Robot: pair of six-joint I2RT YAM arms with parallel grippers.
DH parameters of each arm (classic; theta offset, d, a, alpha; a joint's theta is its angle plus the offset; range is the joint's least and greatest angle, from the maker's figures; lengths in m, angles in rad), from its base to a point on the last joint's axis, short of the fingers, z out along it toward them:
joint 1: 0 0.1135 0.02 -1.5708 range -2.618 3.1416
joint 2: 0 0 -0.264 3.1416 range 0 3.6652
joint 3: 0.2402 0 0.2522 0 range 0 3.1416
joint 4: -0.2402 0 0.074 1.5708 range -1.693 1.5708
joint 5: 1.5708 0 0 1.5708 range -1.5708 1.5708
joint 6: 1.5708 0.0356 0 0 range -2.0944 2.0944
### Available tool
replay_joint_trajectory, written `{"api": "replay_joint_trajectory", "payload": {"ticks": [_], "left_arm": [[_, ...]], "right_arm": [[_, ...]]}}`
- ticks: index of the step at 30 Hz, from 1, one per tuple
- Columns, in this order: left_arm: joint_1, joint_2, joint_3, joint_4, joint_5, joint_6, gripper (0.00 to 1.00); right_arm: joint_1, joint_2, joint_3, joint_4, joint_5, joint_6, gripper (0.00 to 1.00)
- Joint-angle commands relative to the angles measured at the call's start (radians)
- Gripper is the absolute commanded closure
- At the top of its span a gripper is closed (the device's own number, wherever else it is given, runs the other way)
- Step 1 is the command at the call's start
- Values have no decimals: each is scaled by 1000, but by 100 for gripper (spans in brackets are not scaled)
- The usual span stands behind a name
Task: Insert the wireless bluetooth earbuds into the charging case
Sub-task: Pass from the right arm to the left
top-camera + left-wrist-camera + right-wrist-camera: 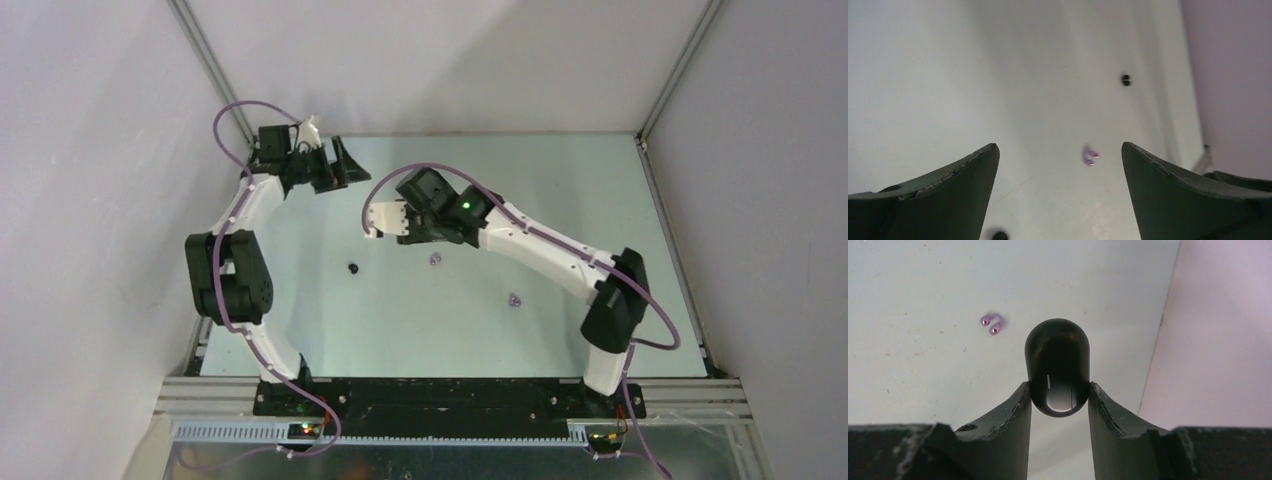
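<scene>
Clamping black case (1058, 365) w/ R fingers (1008, 430), L fingers (948, 195) apart, table edge (1160, 335) near.

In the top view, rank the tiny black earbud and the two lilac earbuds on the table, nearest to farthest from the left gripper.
From the left gripper:
1. Tiny glossy black earbud, left of centre, almost straight below the gripper in the view.
2. Pale lilac earbud, near the middle.
3. Second pale lilac earbud, farthest right of the three and lowest in the view.
</scene>
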Motion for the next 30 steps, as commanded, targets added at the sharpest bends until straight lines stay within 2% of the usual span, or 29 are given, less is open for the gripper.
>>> {"api": "replay_joint_trajectory", "payload": {"ticks": [1, 6, 11, 17, 19, 23, 30], "left_arm": [[-90, -8, 99, 81, 220, -162, 1], [-176, 6, 124, 142, 307, -275, 0], [-246, 22, 136, 63, 308, -227, 1], [-290, 73, 119, 33, 322, -211, 10], [-298, 82, 93, 78, 355, -245, 12], [-305, 80, 28, 285, 432, -399, 16], [-327, 50, -26, 516, 470, -566, 16]], "right_arm": [[3, -106, -100, 50, 111, 66, 74], [15, -186, -213, 122, 181, 70, 74], [23, -224, -270, 176, 228, 72, 74], [28, -263, -303, 226, 246, 98, 74], [25, -277, -315, 245, 245, 106, 74], [3, -309, -329, 261, 201, 152, 74], [-35, -322, -344, 282, 171, 176, 74]]}}
